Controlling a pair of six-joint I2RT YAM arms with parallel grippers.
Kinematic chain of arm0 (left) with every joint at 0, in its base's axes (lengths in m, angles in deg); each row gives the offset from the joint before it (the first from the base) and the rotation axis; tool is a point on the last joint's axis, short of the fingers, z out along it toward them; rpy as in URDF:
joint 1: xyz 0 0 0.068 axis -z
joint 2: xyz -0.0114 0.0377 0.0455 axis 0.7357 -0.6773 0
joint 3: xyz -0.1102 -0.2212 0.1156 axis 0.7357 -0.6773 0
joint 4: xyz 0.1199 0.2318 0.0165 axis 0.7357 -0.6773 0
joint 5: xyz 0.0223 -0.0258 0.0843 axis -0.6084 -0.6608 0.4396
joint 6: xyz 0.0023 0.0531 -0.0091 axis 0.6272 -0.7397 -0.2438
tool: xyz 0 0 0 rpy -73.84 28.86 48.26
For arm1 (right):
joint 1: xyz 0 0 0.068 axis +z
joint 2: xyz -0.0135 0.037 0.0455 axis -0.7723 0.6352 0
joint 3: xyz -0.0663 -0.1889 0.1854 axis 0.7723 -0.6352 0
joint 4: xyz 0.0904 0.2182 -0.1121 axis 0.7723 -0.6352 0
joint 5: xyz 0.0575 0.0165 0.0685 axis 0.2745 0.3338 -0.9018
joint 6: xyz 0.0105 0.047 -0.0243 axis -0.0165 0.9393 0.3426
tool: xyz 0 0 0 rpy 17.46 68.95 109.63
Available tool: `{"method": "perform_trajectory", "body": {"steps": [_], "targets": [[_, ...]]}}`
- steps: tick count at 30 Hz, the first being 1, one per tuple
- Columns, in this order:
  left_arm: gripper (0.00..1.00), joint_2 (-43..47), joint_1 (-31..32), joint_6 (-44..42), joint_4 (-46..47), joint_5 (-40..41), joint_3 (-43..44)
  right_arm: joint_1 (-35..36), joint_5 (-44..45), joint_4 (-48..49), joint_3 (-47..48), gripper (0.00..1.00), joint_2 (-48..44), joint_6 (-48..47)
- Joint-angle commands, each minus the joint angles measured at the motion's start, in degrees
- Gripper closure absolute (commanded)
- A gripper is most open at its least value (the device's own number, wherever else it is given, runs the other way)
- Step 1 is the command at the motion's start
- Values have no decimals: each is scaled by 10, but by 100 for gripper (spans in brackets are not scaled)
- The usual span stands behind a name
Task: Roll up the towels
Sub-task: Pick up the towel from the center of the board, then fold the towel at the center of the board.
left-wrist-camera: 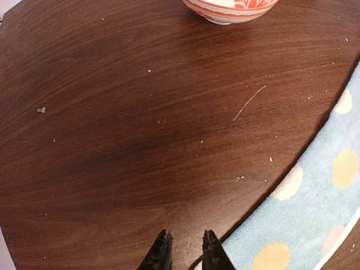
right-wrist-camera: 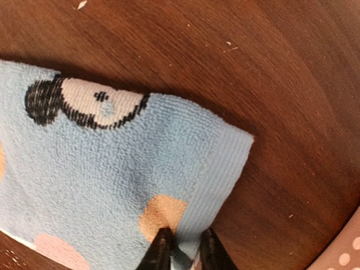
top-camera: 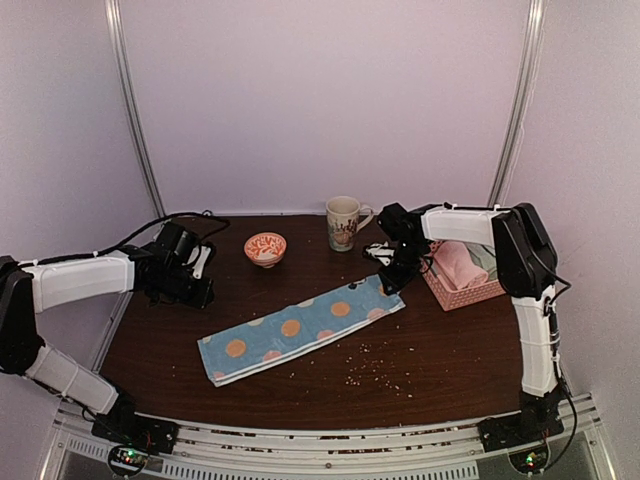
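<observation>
**A:** Where's the towel lying right now?

**B:** The blue towel (top-camera: pixel 300 328) is lying flat as a long strip. It's running diagonally across the dark table (top-camera: pixel 440 350), near-left to far-right, with its orange and pink dots facing up. It's not rolled at all.

**A:** And the right arm?

**B:** The right gripper (right-wrist-camera: pixel 184 250) is pressing down at the strip's far right end, just beside the pink basket (top-camera: pixel 462 295). On the wrist camera its fingers are sitting narrow, right on the short edge next to an orange dot. They're pinching a small ridge of the cloth between them. A little cartoon face is showing on the towel further along.

**A:** What's the left one doing?

**B:** The left gripper (left-wrist-camera: pixel 184 248) is hovering over bare wood, off the towel's left edge. Its fingers are standing narrow too, with a slim gap and nothing in it. It's pointing down at the table, with the orange-patterned bowl (top-camera: pixel 265 247) off beyond it.

**A:** Any other towels?

**B:** A pink towel (top-camera: pixel 458 264) is sitting bundled in the basket, with a paler cloth behind it that I can't make out well.

**A:** Anything else out there?

**B:** A mug (top-camera: pixel 342 222) is standing upright at the back, right of the bowl, and crumbs (top-camera: pixel 365 365) are lying scattered near the towel's front edge.
</observation>
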Motion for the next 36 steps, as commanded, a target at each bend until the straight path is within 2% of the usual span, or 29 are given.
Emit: {"method": "perform_trajectory", "body": {"steps": [1, 5, 11, 19, 22, 31, 36], "targets": [[81, -4, -4, -2, 20, -1, -3, -7, 0, 3, -6, 88, 36, 8], [81, -5, -3, -2, 19, 1, -4, -12, 23, 7, 2, 100, 24, 12], [81, -6, -4, -1, 20, 3, -4, -26, 16, 1, 29, 100, -32, 17], [81, -12, -4, -5, 17, 4, -1, -30, -42, -29, 62, 100, -85, 9], [81, -12, -4, -5, 15, 0, -2, -30, -83, -47, 72, 100, -90, 5], [81, 12, -4, 4, -5, -22, -3, -16, -316, -94, 98, 100, -68, 17], [81, 4, -4, -11, -8, -8, -13, 17, -390, -107, 125, 100, -40, 39]]}}
